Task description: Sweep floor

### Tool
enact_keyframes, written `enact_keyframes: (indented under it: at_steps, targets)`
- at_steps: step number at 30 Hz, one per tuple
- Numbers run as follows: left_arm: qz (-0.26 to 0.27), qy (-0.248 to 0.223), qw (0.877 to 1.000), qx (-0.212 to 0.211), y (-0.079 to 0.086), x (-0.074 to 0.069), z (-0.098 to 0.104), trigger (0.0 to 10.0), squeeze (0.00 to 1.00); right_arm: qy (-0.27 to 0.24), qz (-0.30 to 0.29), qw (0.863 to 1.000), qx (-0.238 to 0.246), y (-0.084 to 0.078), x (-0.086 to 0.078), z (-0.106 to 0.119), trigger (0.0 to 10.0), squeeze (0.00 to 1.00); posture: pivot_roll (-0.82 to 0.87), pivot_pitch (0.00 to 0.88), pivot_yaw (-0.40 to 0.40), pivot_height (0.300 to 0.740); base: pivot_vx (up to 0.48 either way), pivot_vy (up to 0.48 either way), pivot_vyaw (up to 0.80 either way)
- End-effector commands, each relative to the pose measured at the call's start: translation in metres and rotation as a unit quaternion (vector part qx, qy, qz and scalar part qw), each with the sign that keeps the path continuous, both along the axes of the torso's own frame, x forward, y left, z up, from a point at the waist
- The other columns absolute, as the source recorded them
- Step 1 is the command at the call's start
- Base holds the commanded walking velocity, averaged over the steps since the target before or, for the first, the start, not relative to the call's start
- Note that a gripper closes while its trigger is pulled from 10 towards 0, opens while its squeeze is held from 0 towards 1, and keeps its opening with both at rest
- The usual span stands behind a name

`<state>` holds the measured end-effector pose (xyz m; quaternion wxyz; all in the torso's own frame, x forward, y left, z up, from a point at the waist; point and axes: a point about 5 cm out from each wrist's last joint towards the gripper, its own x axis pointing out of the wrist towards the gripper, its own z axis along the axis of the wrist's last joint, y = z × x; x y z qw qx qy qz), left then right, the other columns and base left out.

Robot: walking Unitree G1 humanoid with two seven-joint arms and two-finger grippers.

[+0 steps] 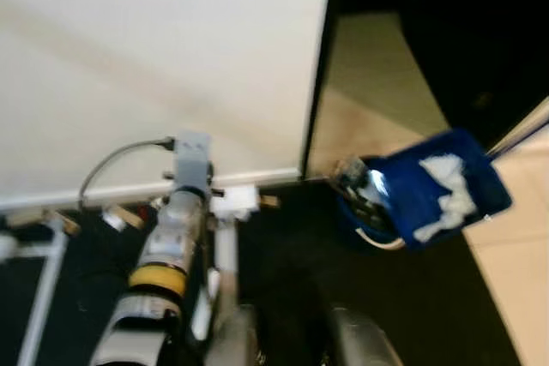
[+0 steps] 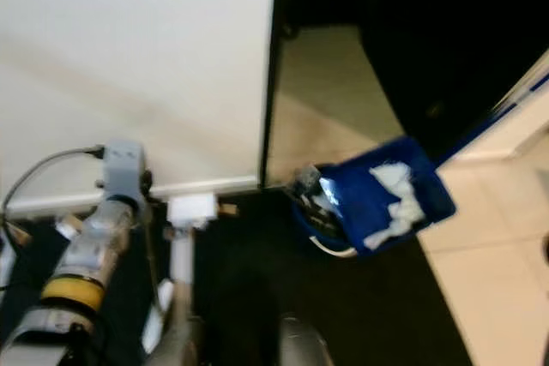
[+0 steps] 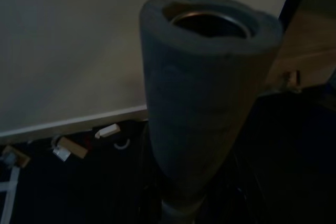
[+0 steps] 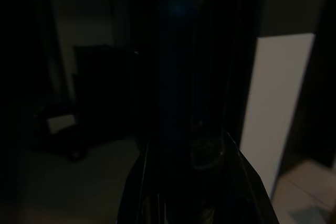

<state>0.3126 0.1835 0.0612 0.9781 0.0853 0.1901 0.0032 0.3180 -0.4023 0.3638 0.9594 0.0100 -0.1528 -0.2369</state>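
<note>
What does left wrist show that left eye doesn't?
Left wrist alone: the open top of a grey foam-covered tube, seen close up.
Left eye alone: a blue dustpan holding white scraps, the left arm, and tan floor past the doorway.
Both: the white wall, its baseboard, and small debris on dark floor.

A room inside a home, seen from above.

A plain white wall [image 1: 154, 49] with a skirting board [image 1: 129, 190] was met by dark flooring [image 1: 412, 297] and pale floor tiles [image 1: 515, 272]; a dark doorway [image 2: 343, 6] was seen beside it, and a blue dustpan [image 1: 437, 190] holding white scraps.
</note>
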Motion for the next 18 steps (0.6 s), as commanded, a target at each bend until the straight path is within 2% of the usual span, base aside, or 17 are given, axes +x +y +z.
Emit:
enact_keyframes:
  at_steps: [1,10,12,18]
  targets:
    - [0.006,0.014,1.000,0.005,0.0024,-0.0046,-0.0071,10.0,0.00,-0.035,-0.003,0.999,-0.004,-0.0018,-0.0050,0.0121,10.0,0.00,-0.02,0.067,-0.029,0.740,0.000,-0.480,0.80]
    - [0.022,0.021,0.999,0.012,0.0058,-0.0055,-0.0103,10.0,0.00,-0.044,-0.007,0.999,-0.006,0.0001,-0.0015,0.0112,10.0,0.00,-0.02,0.072,-0.030,0.740,0.000,-0.480,0.80]
    - [0.037,0.026,0.999,0.008,0.0071,-0.0054,-0.0118,10.0,0.00,-0.048,-0.009,0.999,-0.001,0.0006,-0.0003,0.0101,10.0,0.00,-0.02,0.072,-0.030,0.740,0.000,0.000,0.80]
    - [0.048,0.024,0.998,-0.015,0.0061,-0.0057,-0.0106,10.0,0.00,-0.076,-0.012,0.997,0.009,0.0027,0.0012,0.0116,10.0,0.00,-0.01,0.073,-0.031,0.740,0.000,0.000,0.00]
